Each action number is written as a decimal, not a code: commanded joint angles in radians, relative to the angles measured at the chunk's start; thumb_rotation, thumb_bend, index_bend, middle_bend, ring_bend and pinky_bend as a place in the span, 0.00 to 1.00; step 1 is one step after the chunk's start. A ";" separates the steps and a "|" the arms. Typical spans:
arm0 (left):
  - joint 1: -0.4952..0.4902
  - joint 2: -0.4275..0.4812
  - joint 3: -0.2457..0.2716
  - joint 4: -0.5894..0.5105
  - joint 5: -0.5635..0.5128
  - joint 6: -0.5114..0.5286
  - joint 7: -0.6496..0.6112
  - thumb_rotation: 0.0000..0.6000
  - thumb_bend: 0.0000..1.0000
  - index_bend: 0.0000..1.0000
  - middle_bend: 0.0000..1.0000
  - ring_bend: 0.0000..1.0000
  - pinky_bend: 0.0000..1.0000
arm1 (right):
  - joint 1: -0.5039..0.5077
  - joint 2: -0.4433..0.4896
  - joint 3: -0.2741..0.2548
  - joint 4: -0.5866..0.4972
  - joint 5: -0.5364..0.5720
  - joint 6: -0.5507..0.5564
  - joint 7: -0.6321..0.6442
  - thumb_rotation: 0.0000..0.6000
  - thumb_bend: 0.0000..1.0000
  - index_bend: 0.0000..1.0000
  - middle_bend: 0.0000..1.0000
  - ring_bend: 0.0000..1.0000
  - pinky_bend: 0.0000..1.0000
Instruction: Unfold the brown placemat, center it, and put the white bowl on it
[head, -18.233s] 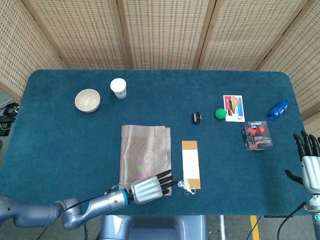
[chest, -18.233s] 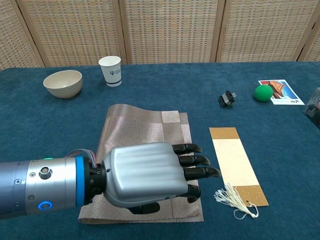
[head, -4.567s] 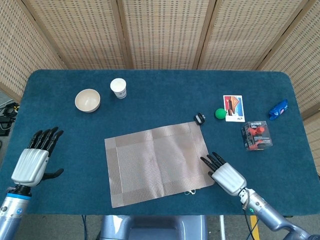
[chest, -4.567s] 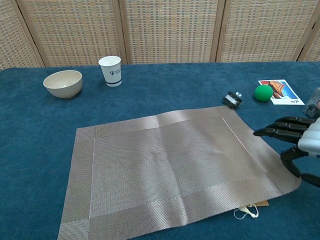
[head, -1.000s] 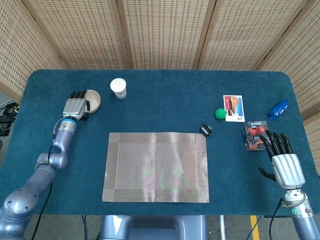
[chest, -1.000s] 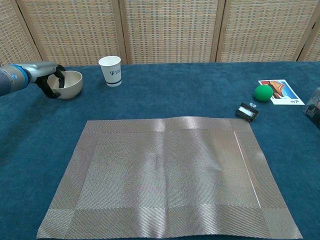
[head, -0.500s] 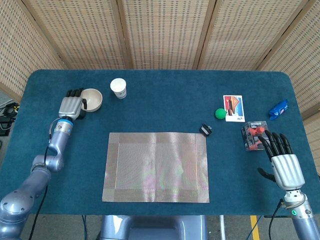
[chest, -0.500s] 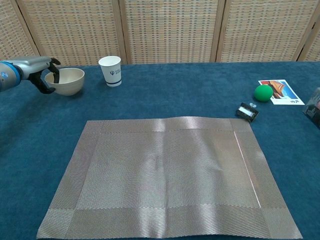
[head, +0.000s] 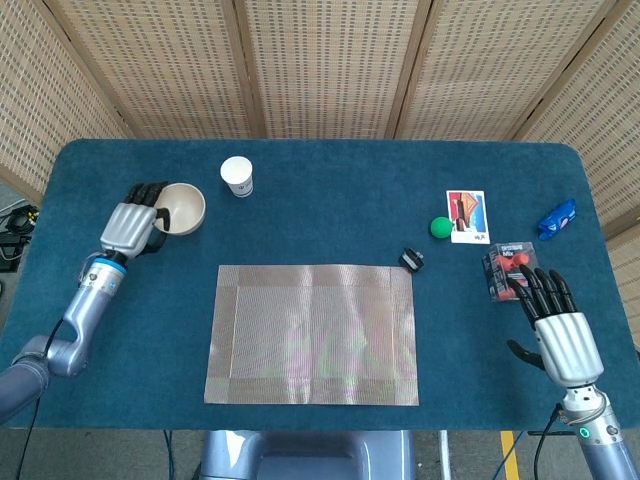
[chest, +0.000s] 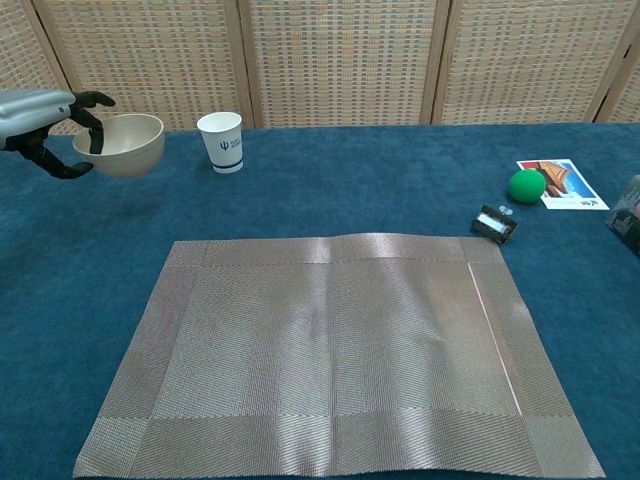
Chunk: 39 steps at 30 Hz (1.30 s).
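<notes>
The mat (head: 312, 334) lies flat and fully spread on the blue bench (head: 320, 190), near the front edge and about midway across, its long sides running left to right. A woven border frames a slightly different centre panel.

The left hand (head: 130, 225) holds the bowl (head: 180, 208) at the left rear of the bench. In the chest view the fingers (chest: 95, 100) hook over the bowl's near rim while the thumb sits under its side, and the bowl (chest: 120, 144) hangs clear of the bench, tipped a little. It is well apart from the mat, behind and to the left of the mat's rear left corner.

The right hand (head: 560, 325) hovers near the front right corner of the bench, fingers straight and spread, holding nothing. It shows only in the head view.

A paper cup (head: 237, 176) stands upright just right of the bowl, further back. A small black clip (head: 411, 260) lies just beyond the mat's rear right corner, touching it. Further right sit a green ball (head: 440, 227) and, touching or just beside it, a picture card (head: 468, 217). A clear box (head: 512, 270) with red contents lies just ahead of the right hand's fingertips, and a blue packet (head: 557, 219) rests near the right edge.
</notes>
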 joint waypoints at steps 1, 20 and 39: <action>0.039 0.138 0.074 -0.266 0.168 0.148 -0.011 1.00 0.48 0.81 0.00 0.00 0.00 | -0.002 0.003 0.000 -0.005 -0.004 0.004 -0.002 1.00 0.00 0.15 0.00 0.00 0.00; -0.091 0.026 0.151 -0.531 0.323 -0.010 0.186 1.00 0.48 0.80 0.00 0.00 0.00 | -0.014 0.024 0.012 -0.018 -0.005 0.023 0.021 1.00 0.00 0.16 0.00 0.00 0.00; -0.097 -0.051 0.137 -0.521 0.274 -0.010 0.338 1.00 0.00 0.00 0.00 0.00 0.00 | -0.021 0.038 0.025 -0.022 -0.002 0.032 0.050 1.00 0.00 0.16 0.00 0.00 0.00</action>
